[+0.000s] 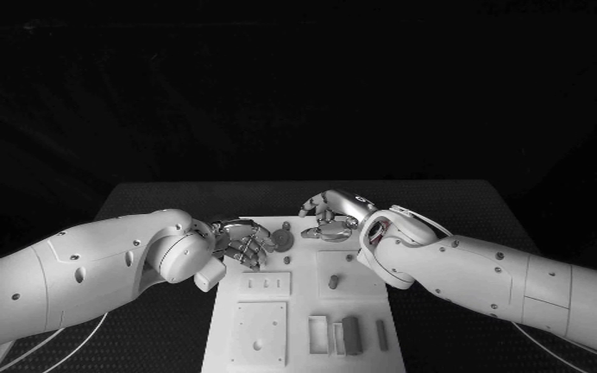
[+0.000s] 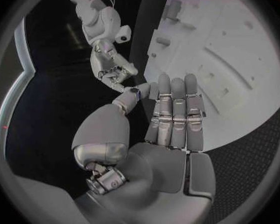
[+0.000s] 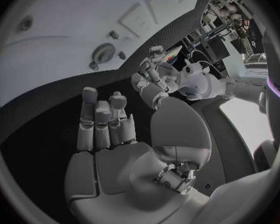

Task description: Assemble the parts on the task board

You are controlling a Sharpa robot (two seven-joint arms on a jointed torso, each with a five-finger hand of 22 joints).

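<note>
One white rectangular task board (image 1: 298, 321). Two silver many-fingered hands, left (image 1: 239, 244) and right (image 1: 331, 214), at its far end. One round grey disc part (image 1: 282, 239) between their fingers. One black table (image 1: 149, 209).

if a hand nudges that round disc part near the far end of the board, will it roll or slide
The round disc part seems to lie flat on the task board, so it would probably slide, not roll. It looks small and rigid, likely light. The board's surface looks smooth, so it may skid easily.
</note>
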